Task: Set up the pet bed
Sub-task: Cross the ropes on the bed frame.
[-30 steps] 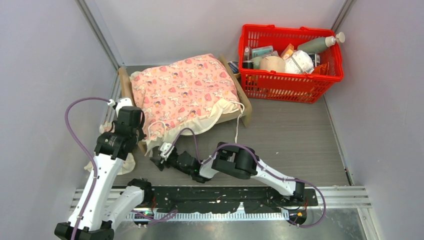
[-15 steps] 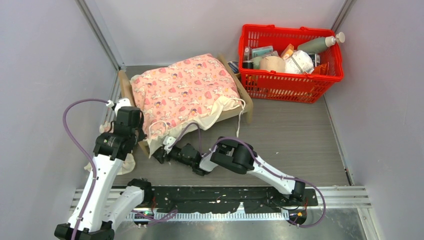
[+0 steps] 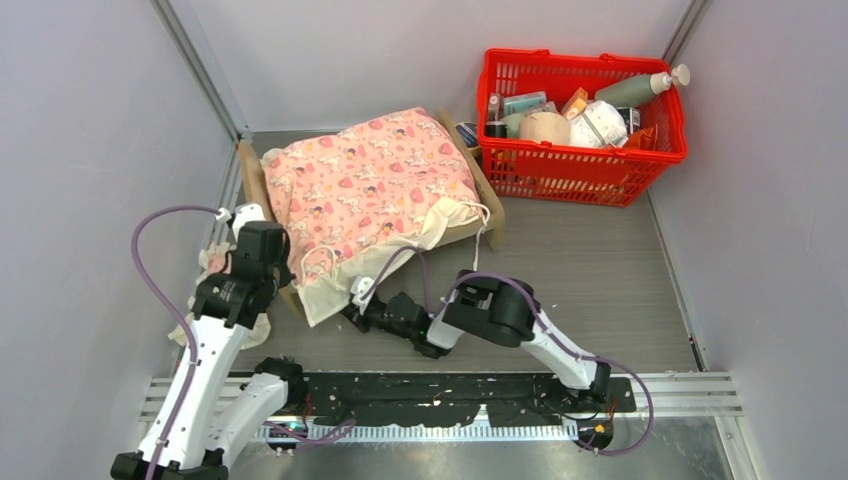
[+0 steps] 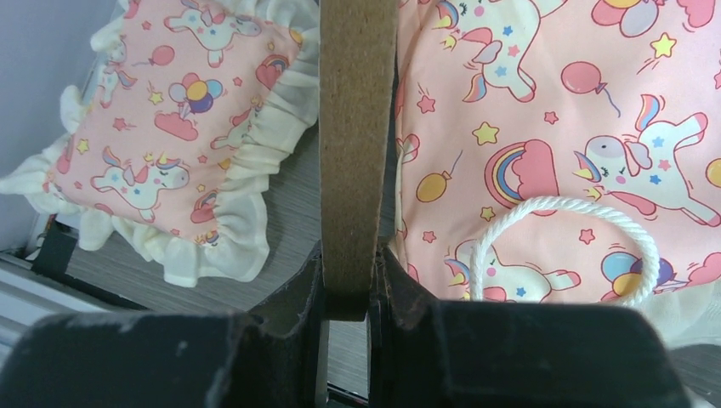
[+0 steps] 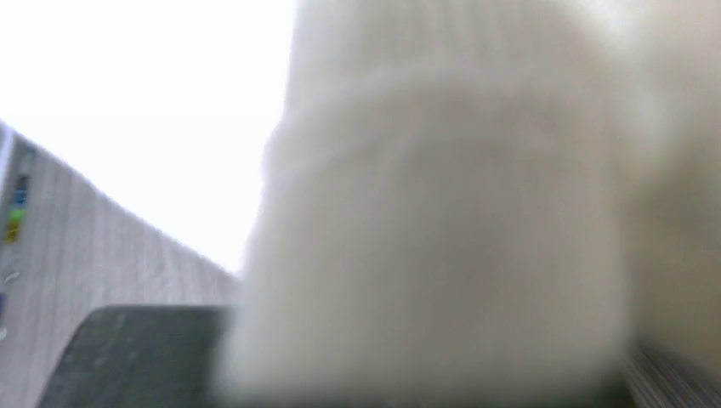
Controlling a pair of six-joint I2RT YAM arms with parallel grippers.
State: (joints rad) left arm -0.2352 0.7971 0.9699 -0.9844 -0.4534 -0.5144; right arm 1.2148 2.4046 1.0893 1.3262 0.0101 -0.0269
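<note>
The pet bed (image 3: pixel 248 172) before me is a light plywood frame, lying slantwise at the table's far left, its right end just beside the red basket (image 3: pixel 580 165). A pink blanket (image 3: pixel 370 180) hides its top. My left gripper (image 4: pixel 347 285) clamps one end board's edge.

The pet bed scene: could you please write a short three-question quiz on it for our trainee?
1. True or false: the left gripper clamps a board of the bed.
2. Fill in: the right gripper is shut on the cream edge of the ____.
3. Where does the pillow lie? A: in the right gripper. B: on the bed. C: on the table, beside the bed.

Key: 1 true; 2 blanket; 3 C.
</note>
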